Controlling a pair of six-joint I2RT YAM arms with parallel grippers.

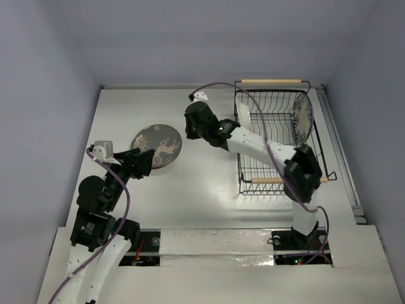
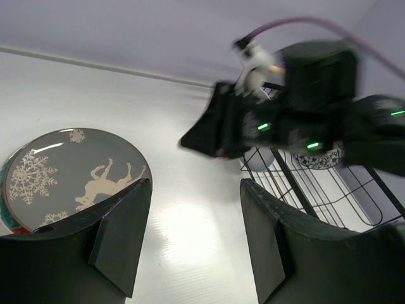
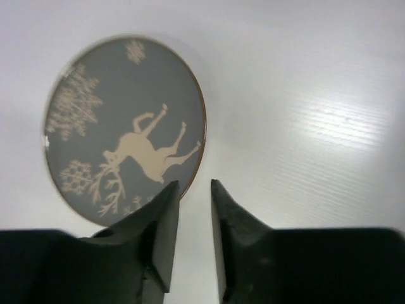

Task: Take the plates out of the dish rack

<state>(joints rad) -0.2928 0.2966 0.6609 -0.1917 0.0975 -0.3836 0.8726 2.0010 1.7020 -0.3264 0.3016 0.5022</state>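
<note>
A grey plate with a cream reindeer [image 1: 156, 147] [image 2: 69, 171] [image 3: 120, 120] lies flat on the table, on top of a teal-and-red plate whose rim [image 2: 5, 204] peeks out. My right gripper [image 1: 188, 134] [image 3: 194, 183] hovers at the grey plate's right edge, jaws a narrow gap apart with nothing between them. My left gripper [image 1: 143, 162] [image 2: 195, 182] is open and empty by the plate's near edge. The black wire dish rack [image 1: 269, 180] [image 2: 329, 190] holds a blue floral plate [image 1: 302, 118] and a white plate [image 1: 243, 116], both standing upright.
The right arm [image 2: 285, 107] reaches leftward across the rack's front right part and the middle of its left side. Its purple cable [image 1: 253, 107] loops over the rack. Grey walls enclose the table on three sides.
</note>
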